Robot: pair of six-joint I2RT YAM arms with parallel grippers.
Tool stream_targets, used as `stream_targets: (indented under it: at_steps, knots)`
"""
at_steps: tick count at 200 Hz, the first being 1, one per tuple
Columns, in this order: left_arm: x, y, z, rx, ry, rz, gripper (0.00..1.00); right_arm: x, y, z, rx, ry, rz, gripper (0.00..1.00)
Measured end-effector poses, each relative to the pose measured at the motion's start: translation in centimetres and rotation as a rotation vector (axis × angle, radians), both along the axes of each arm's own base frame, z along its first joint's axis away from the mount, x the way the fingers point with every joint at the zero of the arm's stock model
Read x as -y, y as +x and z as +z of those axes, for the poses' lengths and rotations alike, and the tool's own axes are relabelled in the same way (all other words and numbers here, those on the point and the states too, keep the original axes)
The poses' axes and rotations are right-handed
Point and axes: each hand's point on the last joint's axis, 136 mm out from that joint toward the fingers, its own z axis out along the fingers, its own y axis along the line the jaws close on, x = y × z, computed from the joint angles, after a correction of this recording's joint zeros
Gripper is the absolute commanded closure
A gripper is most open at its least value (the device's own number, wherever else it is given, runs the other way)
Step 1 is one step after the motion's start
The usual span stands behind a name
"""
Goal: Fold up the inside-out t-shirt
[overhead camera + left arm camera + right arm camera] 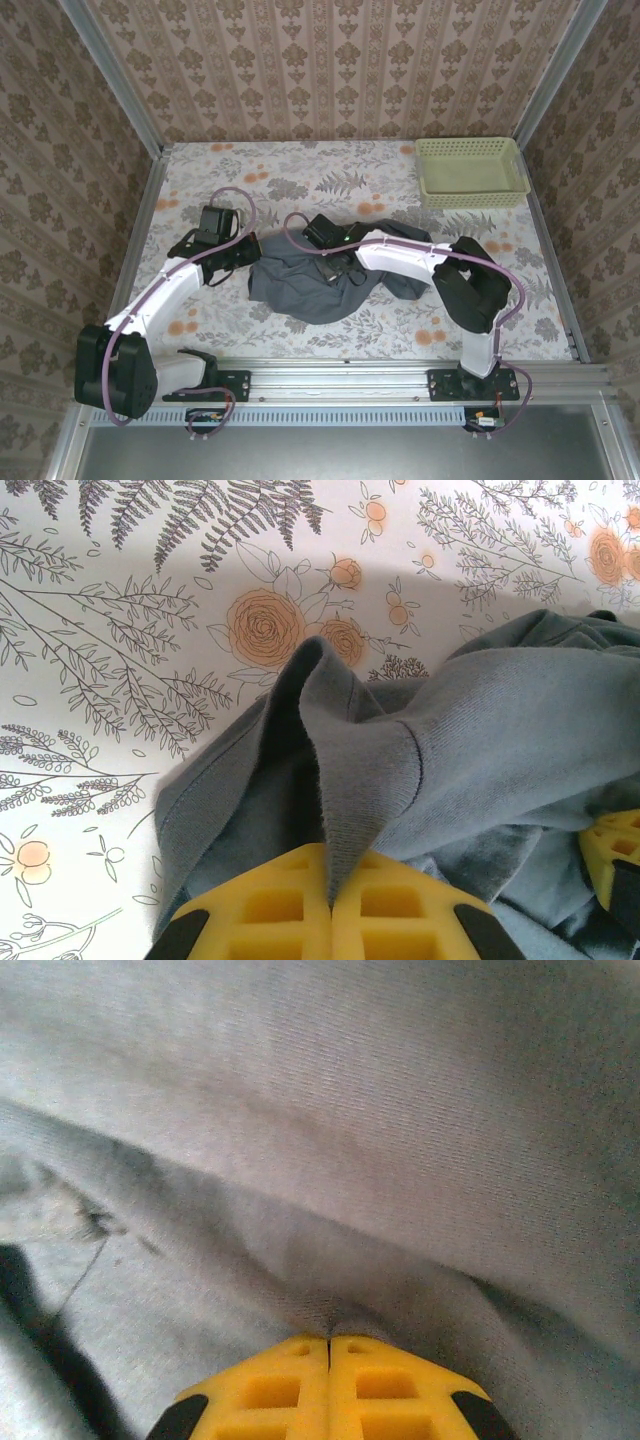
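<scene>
The dark slate blue-grey t-shirt (305, 285) lies crumpled in a heap on the middle of the floral table. My left gripper (250, 258) sits at the heap's left edge, its yellow pads (270, 905) shut on a raised fold of the t-shirt (450, 730). My right gripper (335, 262) is down on top of the heap, its yellow pads (390, 1385) closed together with a pinch of grey t-shirt cloth (330, 1160) rising from the tips. The shirt's sleeves and collar are lost in the bunching.
A pale yellow-green basket (470, 170) stands at the back right of the table. Patterned walls close in the table on three sides, and a metal rail (400, 368) runs along the near edge by the arm bases.
</scene>
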Motion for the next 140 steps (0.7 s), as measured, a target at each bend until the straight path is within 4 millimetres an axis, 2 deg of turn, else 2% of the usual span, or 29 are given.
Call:
stream_targets:
  at_steps: [25,42,65,78,87,98,110,123,140]
  knots:
    - [0.0,0.3,-0.1,-0.006,0.006,0.003,1.00,-0.6,-1.3,3.1,0.057,-0.006,0.045,1.00]
    - [-0.2,0.5,-0.2,-0.016,0.018,0.012,1.00,-1.3,-3.0,7.7,0.135,0.044,0.099,1.00]
    - [-0.5,1.2,-0.7,-0.035,0.024,0.027,1.00,-1.5,-5.1,15.4,0.256,0.188,0.150,1.00]
    - [-0.5,1.3,-0.9,-0.047,0.023,0.027,1.00,-0.8,-5.6,18.5,0.310,0.258,0.150,1.00]
    - [-0.3,1.4,-1.1,-0.054,0.020,0.025,1.00,-0.3,-5.7,19.7,0.335,0.292,0.143,1.00]
    - [0.0,1.4,-1.0,-0.057,0.012,0.015,1.00,0.2,-5.8,20.2,0.348,0.314,0.137,1.00]
    - [0.4,1.3,-0.9,-0.055,0.008,0.003,1.00,0.5,-5.3,19.5,0.336,0.307,0.117,1.00]
    - [0.8,1.3,-0.6,-0.050,0.009,-0.008,1.00,0.6,-4.4,17.7,0.306,0.277,0.084,1.00]
    - [1.3,1.2,-0.4,-0.045,0.016,-0.022,1.00,0.1,-3.2,14.3,0.245,0.218,0.058,1.00]
